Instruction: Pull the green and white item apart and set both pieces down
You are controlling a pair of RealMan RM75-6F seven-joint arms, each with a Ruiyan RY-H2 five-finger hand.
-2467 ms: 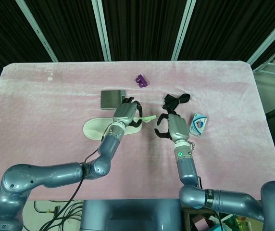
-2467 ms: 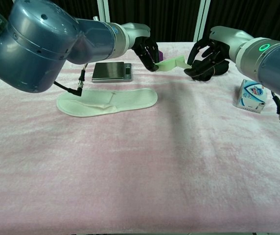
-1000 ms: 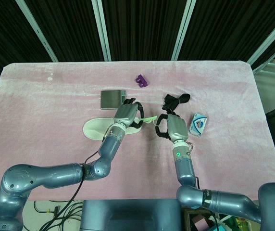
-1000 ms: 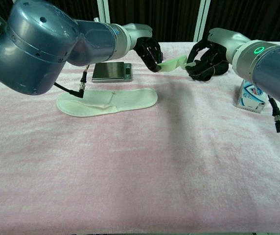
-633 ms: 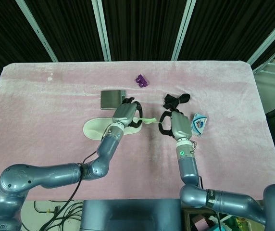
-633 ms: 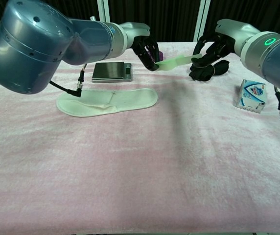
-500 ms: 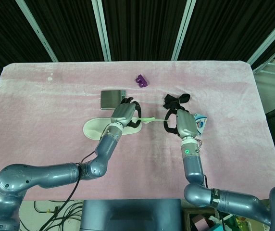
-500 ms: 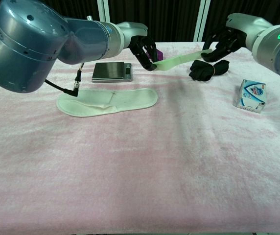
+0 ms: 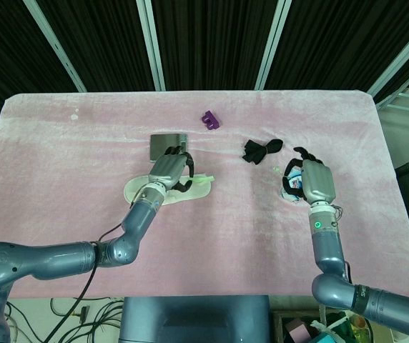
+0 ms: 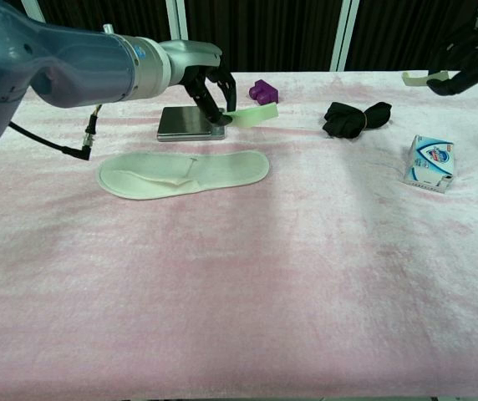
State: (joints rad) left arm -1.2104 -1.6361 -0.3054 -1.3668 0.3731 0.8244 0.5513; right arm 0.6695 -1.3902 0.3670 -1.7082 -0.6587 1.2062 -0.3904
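strip pieces: 2, one per hand | insole: 1

**Strip now in two, hands drawn apart**

The green and white strip that spanned both hands near the frame's centre is now separated. The left hand has pulled back toward the left and holds the green piece over the insole's right end. The right hand has swung out to the far right edge, above the blue-and-white packet, pinching the pale piece.
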